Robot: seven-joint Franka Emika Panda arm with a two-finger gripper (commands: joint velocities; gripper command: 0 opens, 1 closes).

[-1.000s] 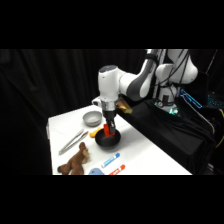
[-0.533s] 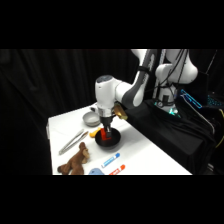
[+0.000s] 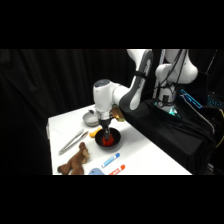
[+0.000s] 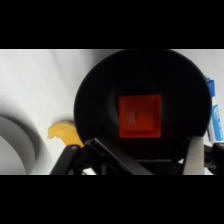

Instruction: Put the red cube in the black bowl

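The red cube [image 4: 140,116] is seen lying flat on the floor of the black bowl [image 4: 95,100], the placement apparently accomplished. The gripper [image 3: 105,131] is held directly above, its fingers [image 4: 194,156] parted and grasping nothing; only withdrawal seems left. A grey bowl [image 3: 90,118] and tongs [image 3: 73,141] are set nearby. No writing can be read.

Your side view stands off beside the tabletop [image 3: 145,150], looking across and down on most of its surface. Your wrist view looks almost straight down from close above. You see the black bowl [image 3: 108,138] [image 4: 95,95] holding the red cube [image 3: 105,140] [image 4: 140,116] in both.
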